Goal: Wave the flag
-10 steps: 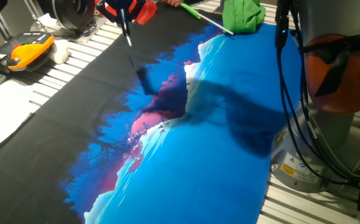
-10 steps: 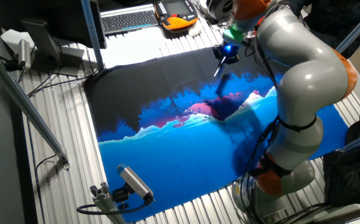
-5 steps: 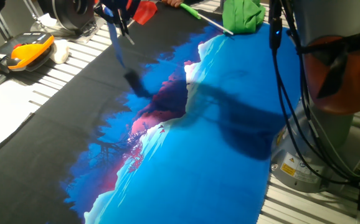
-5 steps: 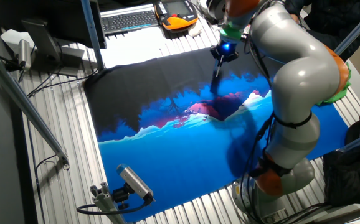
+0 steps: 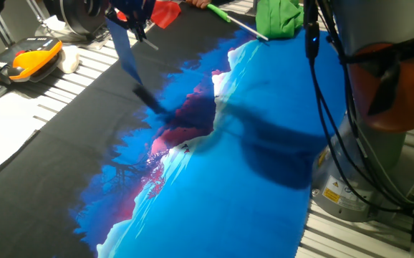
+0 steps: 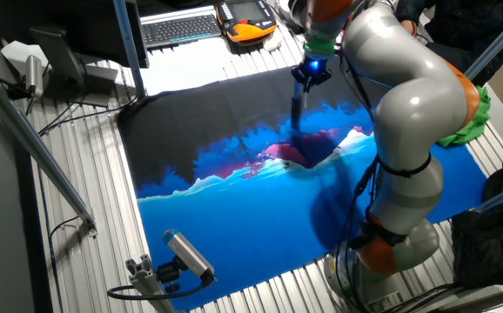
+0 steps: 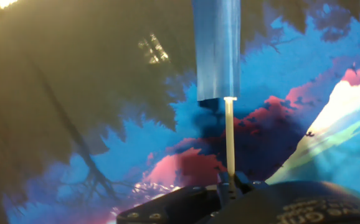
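Note:
The dark blue flag [image 5: 123, 49] hangs from my gripper [image 5: 137, 16] at the far left of the cloth, slanting down above the black part of the tablecloth. In the other fixed view the flag [image 6: 295, 109] hangs below the gripper [image 6: 309, 73]. In the hand view the gripper [image 7: 230, 184] is shut on the thin white stick [image 7: 230, 140], with the blue cloth [image 7: 216, 50] at its far end. The flag is held in the air and casts a shadow on the tablecloth.
The big blue-black printed tablecloth [image 5: 228, 179] covers the table. A red flag [image 5: 165, 13] and a green flag [image 5: 278, 18] lie at its far edge. An orange pendant [image 5: 28, 57] and a keyboard [image 6: 182, 28] lie beside it. My arm's base [image 5: 379, 107] stands at the right.
The gripper has swung the flag leftward in the one fixed view. The cloth now trails down and its shadow has shifted left. The grip on the stick is unchanged.

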### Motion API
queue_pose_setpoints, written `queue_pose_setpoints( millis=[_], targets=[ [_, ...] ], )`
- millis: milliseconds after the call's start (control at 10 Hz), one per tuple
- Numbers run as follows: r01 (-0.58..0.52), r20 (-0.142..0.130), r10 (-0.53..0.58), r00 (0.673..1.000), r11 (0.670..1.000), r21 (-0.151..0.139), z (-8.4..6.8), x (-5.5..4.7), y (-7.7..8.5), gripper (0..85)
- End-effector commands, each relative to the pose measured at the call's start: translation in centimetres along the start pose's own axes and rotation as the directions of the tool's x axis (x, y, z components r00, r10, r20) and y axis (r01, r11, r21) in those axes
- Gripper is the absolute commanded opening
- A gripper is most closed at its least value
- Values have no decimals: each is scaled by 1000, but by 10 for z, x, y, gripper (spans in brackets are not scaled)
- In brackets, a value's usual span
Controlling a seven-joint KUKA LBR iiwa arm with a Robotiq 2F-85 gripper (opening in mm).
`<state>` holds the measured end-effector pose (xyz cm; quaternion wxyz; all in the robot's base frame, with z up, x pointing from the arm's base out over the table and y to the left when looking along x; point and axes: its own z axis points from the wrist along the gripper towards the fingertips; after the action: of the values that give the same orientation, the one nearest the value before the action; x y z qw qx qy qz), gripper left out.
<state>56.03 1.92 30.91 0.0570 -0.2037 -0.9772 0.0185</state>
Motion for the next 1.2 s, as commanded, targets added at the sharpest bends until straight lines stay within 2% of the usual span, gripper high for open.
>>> queue_pose_setpoints(
  millis=[0, 200, 400, 500, 600, 800, 1000, 1100],
  targets=[
    [356, 10, -357, 934, 933, 47, 0, 0, 0, 0],
    [439, -2, -441, 898, 894, 92, 0, 0, 1, 0],
    [487, -5, -488, 873, 869, 88, 0, 0, 3, 0],
    [475, -2, -476, 879, 877, 78, 1, 3, 5, 0],
    [475, 1, -477, 879, 875, 91, 2, 3, 4, 0],
    [508, 7, -512, 859, 854, 116, 3, -10, -13, 0],
    [469, 0, -475, 880, 869, 156, 3, -23, -38, 0],
    [490, -1, -497, 868, 855, 167, 2, -30, -55, 0]
  ],
)
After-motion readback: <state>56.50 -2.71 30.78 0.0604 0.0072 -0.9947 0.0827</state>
